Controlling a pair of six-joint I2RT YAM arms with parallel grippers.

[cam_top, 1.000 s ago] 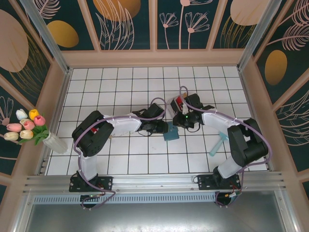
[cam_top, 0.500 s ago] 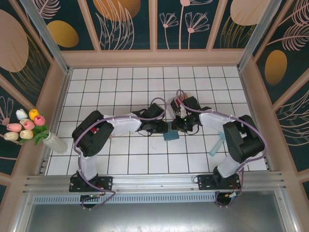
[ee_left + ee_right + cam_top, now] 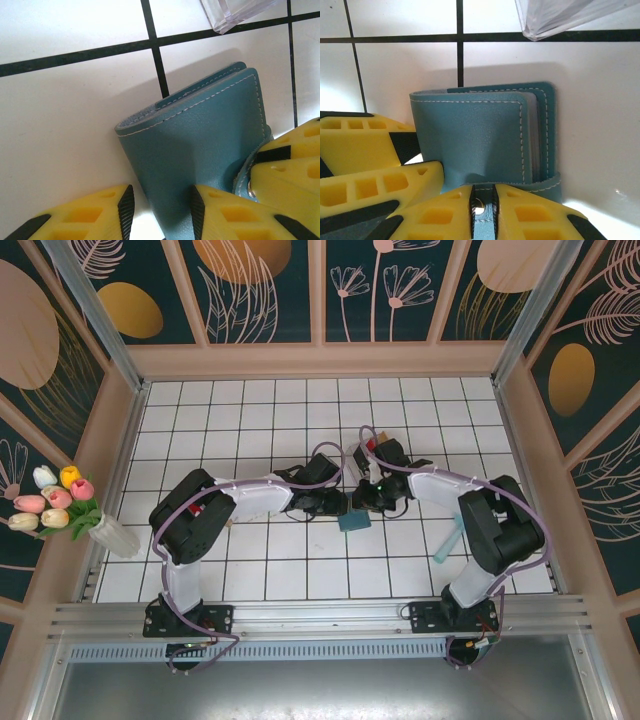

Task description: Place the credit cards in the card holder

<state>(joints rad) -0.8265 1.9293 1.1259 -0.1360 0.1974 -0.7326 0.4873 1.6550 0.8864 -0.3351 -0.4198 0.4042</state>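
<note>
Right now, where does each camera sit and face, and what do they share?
Top external: above and behind, facing down at the table; both arms show.
Left wrist: on the left arm, facing down at the card holder; left gripper at bottom.
Right wrist: on the right arm, facing the card holder; right gripper pinches its strap.
Shared: wrist views both show card holder and clear rack.

Card holder (image 3: pixel 200 145) lower edge (off-frame)

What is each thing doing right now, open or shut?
card holder: folded shut.
right tool: shut on the card holder's strap.
left tool: astride the card holder's edge, grip unclear.
vase: standing, tulips in it.
</note>
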